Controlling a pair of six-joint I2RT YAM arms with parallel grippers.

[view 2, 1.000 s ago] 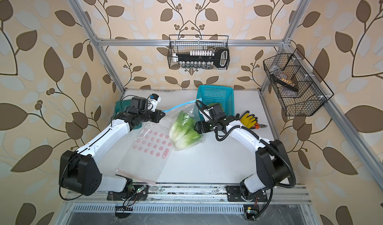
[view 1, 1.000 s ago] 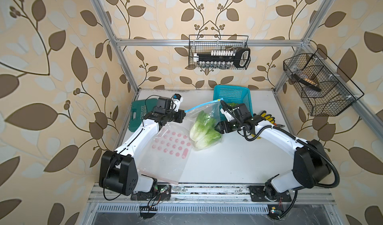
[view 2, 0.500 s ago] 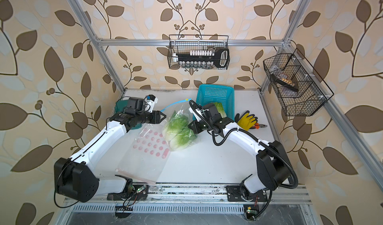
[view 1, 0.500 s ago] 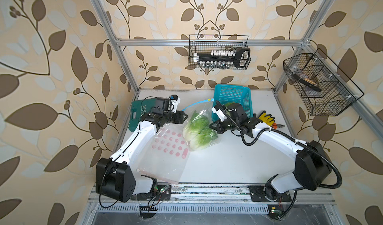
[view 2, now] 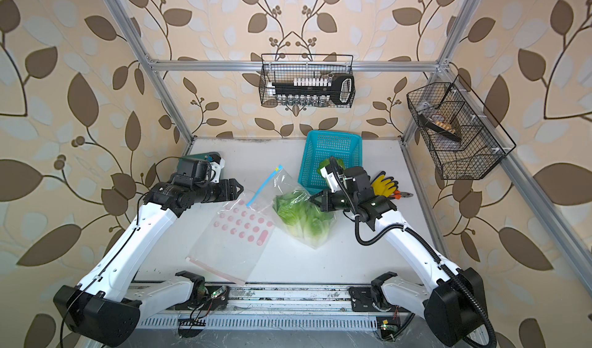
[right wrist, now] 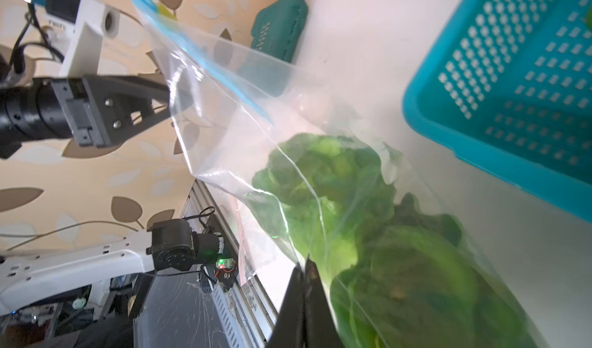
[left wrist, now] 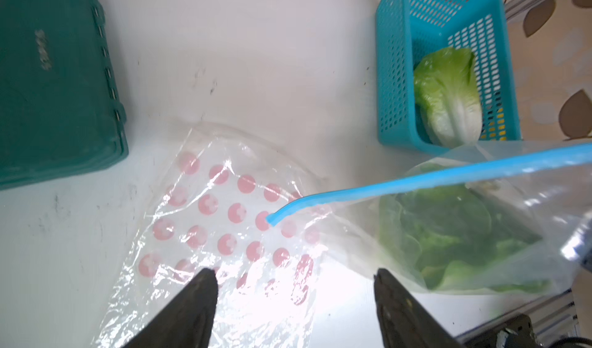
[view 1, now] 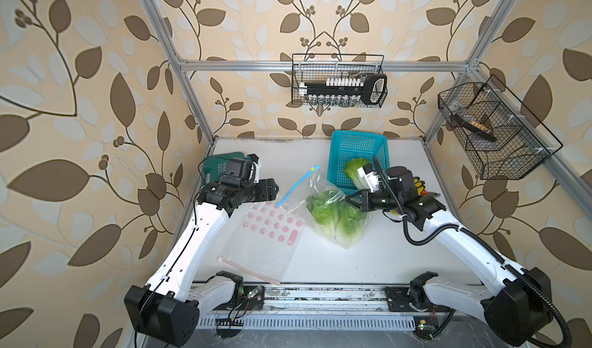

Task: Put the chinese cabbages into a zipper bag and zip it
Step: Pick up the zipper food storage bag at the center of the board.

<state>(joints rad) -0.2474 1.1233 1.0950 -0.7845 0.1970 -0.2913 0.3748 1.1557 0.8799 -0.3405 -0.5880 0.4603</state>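
Two crinkled green, white-stalked cabbage heads (view 1: 336, 218) inside a clear blue-zipped plastic bag (view 1: 315, 183), middle of the white desk (view 1: 378, 260).
A third cabbage head (view 1: 354, 169) lies in the turquoise perforated basket (view 1: 355, 144) at the far edge. Right gripper (view 1: 348, 199) pinches the bag's film; left gripper (view 1: 274, 188) spread, near its zip.

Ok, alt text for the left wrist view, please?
A clear zipper bag with a blue zip strip holds Chinese cabbages; one more cabbage lies in a teal basket. The open left end effector hovers over a pink-dotted bag.

Robot lab cell: aluminium frame (view 1: 243, 64), wallpaper panels (view 1: 96, 83), white tabletop (view 1: 394, 253).
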